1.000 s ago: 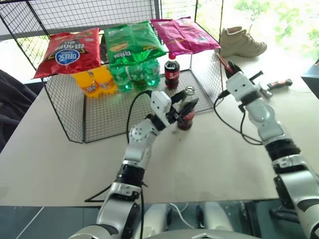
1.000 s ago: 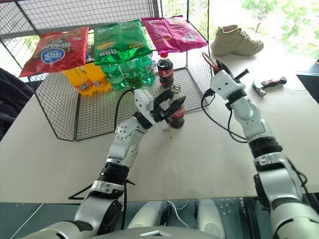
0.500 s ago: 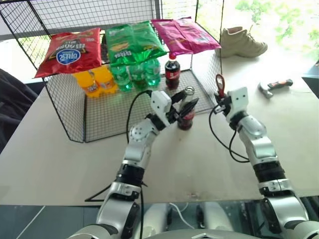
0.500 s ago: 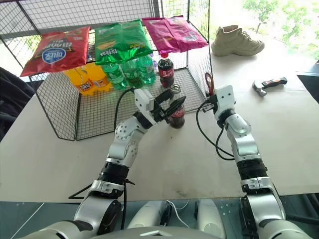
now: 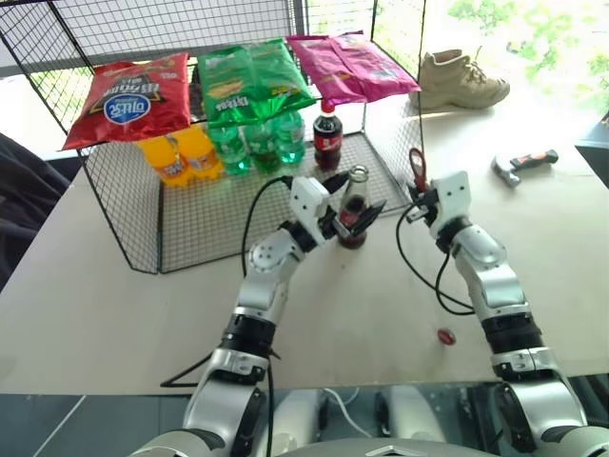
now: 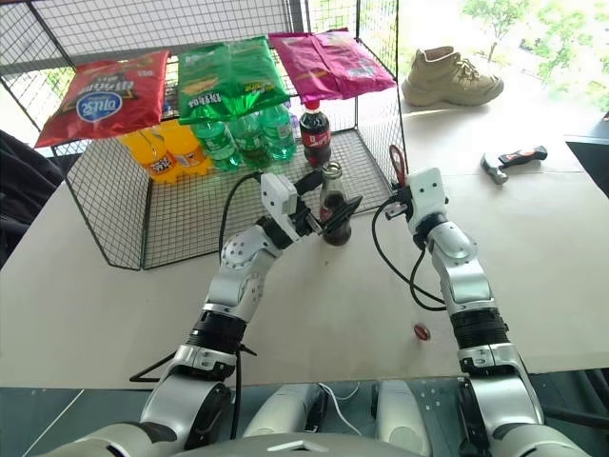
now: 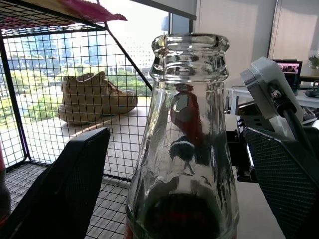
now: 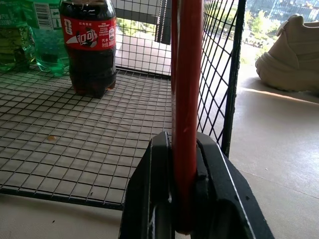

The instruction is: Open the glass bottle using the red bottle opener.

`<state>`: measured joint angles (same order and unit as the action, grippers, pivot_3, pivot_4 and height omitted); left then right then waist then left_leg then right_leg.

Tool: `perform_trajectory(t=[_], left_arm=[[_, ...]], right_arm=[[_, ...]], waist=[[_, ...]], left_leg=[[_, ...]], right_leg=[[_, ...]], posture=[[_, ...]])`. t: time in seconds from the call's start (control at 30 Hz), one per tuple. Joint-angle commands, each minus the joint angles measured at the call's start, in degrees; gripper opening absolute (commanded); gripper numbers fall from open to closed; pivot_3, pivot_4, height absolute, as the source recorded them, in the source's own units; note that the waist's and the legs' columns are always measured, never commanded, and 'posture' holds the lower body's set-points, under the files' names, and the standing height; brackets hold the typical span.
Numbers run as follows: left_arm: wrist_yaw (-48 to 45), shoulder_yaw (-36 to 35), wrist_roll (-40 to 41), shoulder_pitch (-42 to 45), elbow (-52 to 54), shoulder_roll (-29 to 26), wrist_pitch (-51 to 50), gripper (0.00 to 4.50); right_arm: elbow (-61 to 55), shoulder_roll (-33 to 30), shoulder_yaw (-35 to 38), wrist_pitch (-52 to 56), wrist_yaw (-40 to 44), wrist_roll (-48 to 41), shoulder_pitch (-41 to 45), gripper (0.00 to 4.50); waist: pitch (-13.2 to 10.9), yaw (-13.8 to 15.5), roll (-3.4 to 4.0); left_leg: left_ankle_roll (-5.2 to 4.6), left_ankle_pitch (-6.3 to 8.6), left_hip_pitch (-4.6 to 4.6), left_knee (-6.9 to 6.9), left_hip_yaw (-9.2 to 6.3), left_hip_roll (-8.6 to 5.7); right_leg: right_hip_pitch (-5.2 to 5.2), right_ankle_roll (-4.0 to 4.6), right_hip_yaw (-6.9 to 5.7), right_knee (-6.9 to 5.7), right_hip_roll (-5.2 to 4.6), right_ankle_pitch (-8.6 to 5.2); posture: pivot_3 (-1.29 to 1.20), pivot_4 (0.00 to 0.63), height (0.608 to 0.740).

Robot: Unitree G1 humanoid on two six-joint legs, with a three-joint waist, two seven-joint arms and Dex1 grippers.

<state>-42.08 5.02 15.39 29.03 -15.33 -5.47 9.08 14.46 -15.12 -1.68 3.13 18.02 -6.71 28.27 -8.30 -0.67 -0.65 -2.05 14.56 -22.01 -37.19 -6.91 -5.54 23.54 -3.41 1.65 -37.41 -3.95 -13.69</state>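
Bottle [image 5: 354, 211] stands uncapped at the wire rack's [image 5: 143, 238] front edge, mid-table, between the left gripper's [image 5: 354, 215] spread fingers; the right gripper [image 5: 420, 203] clamps the opener [image 5: 417, 168]. Unheld, the open bottle could tip and spill if an arm brushes it.

A pale tabletop [image 5: 114, 286] in bright daylight. A black wire-mesh rack [image 5: 143, 209] stands on it. Beyond the rack, large windows [image 5: 533, 29] show green trees outside; further behind, a white wall.
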Motion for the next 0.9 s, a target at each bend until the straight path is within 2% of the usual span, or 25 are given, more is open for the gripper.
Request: perform_trajectory(t=[0.03,0.67,0.9], left_arm=[[-0.1,0.1,-0.2,-0.9,2.5,-0.8,0.1,4.45],[-1.4,0.6,1.4,-11.0,14.6,-6.6,-6.8,4.45],[0.0,-0.6,-0.3,-16.6,19.1,-10.0,-6.5,4.45]], right_arm=[[-2.2,-0.2,1.4,-1.1,-0.1,0.2,0.7,0.00],[-2.4,-0.8,2.4,-1.4,-0.3,0.3,-1.0,0.00],[-6.3,-2.6,3.0,0.7,1.3,-0.8,-5.4,0.00]], waist=[[0.0,0.0,0.00],[0.0,0.1,0.01],[0.0,0.2,0.02]], left_leg=[[0.00,0.00,0.00,0.00,0.00,0.00],[0.00,0.00,0.00,0.01,0.00,0.00],[0.00,0.01,0.00,0.06,-0.01,0.01]], right_leg=[[0.00,0.00,0.00,0.00,0.00,0.00],[0.01,0.00,0.01,0.00,-0.06,0.00],[0.01,0.01,0.02,0.03,-0.09,-0.01]], posture=[[0.00,0.150,0.740],[0.00,0.150,0.740],[0.00,0.150,0.740]])
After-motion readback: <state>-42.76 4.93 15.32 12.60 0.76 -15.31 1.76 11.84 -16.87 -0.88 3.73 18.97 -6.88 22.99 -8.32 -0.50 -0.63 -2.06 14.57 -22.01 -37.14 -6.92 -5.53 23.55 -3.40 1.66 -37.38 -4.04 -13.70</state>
